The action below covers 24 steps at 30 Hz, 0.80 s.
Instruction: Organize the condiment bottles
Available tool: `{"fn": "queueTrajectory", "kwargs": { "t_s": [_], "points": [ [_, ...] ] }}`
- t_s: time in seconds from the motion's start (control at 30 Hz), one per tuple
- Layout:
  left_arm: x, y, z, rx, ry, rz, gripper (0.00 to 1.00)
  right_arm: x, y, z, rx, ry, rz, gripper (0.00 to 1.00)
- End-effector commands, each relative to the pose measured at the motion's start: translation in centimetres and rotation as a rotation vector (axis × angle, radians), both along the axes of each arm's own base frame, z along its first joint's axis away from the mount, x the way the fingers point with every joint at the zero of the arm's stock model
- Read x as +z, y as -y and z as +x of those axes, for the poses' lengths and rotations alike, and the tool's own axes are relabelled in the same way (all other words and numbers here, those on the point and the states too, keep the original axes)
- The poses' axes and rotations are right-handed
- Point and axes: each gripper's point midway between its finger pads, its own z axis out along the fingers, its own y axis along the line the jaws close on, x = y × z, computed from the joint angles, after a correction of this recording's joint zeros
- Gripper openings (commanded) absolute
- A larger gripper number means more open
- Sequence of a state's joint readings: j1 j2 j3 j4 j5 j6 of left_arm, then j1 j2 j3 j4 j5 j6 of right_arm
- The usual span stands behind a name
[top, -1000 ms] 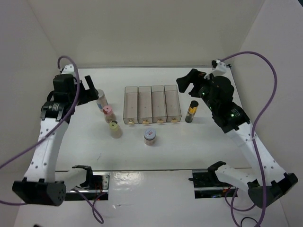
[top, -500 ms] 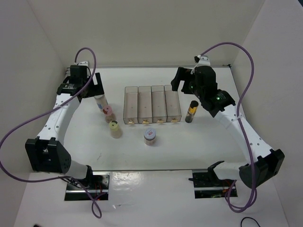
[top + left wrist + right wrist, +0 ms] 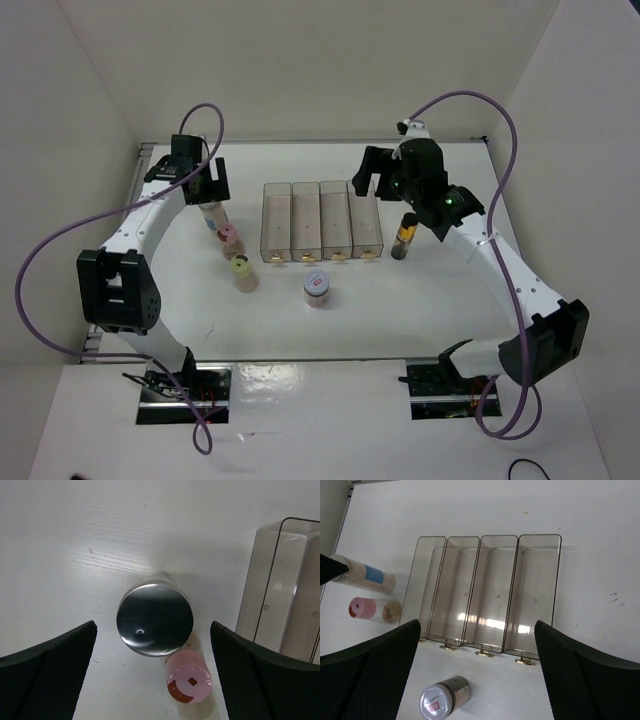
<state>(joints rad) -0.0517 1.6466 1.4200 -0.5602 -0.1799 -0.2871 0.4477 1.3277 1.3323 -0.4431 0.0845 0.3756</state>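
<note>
Clear organizer (image 3: 320,200) stands between pink-capped bottle (image 3: 227,236) and black-capped bottle (image 3: 404,233).

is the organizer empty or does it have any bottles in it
Empty: the right wrist view shows all four compartments of the organizer bare, with nothing inside.

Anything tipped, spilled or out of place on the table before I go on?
Nothing stands out: grey-capped bottle, pink-capped bottle, yellow-capped bottle, white-lidded jar and dark bottle all stand upright, nothing spilled; the organizer sits square, compartments empty.
</note>
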Motion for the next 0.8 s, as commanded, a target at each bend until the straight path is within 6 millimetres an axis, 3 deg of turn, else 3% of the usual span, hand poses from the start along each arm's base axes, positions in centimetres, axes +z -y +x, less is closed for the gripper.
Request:
{"fn": "queueTrajectory", "kwargs": {
  "t_s": [0.0, 0.33, 0.53, 0.77],
  "points": [
    [1.3, -0.3, 1.6, -0.003, 0.047, 0.030, 1.00, 0.5, -0.6, 0.2, 0.022, 0.028, 0.005, 0.99],
    [-0.4, -1.0, 2.2, 0.021, 0.007, 0.060, 1.00, -1.9, -0.8, 0.8, 0.017, -0.029, -0.014, 0.99],
    [-1.3, -0.6, 2.0, 0.006, -0.016, 0.045, 1.00, -2.3, -0.9, 0.9, 0.013, -0.041, -0.010, 0.99],
    [-2.6, -0.1, 2.1, -0.004, -0.044, 0.046, 0.92, -2.7, -0.8, 1.1, 0.003, -0.048, -0.019, 0.99]
  ]
}}
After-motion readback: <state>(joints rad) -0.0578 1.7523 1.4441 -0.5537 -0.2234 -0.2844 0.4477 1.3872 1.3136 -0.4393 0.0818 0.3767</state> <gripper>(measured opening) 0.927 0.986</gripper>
